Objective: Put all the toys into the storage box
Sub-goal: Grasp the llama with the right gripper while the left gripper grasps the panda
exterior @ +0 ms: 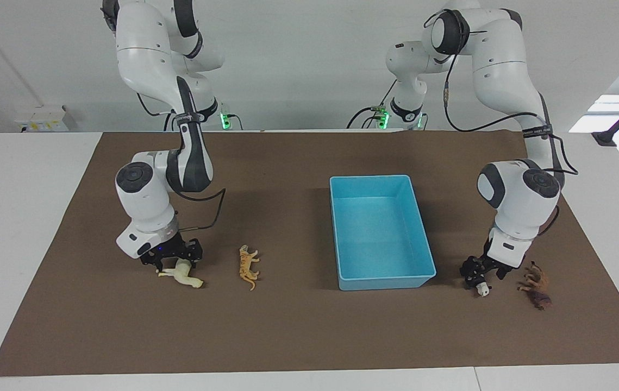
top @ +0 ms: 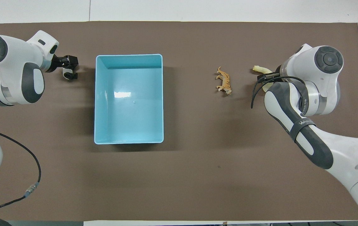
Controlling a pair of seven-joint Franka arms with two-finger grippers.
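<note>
The cream-white horse (exterior: 183,275) lies on the brown mat toward the right arm's end, and my right gripper (exterior: 175,263) is down over its body, open, one finger on each side. In the overhead view parts of the horse show on both sides of the right gripper. The orange tiger (exterior: 248,266) (top: 223,84) lies between the horse and the light blue storage box (exterior: 377,233) (top: 128,55). Toward the left arm's end, my left gripper (exterior: 480,276) (top: 71,67) is down, open, astride the panda (exterior: 483,289) (top: 66,74). The brown lion (exterior: 535,284) lies beside the panda.
The storage box holds nothing. The brown mat (exterior: 298,326) covers the white table. In the overhead view the left arm covers the lion. A black cable (top: 24,188) lies near the left arm's base.
</note>
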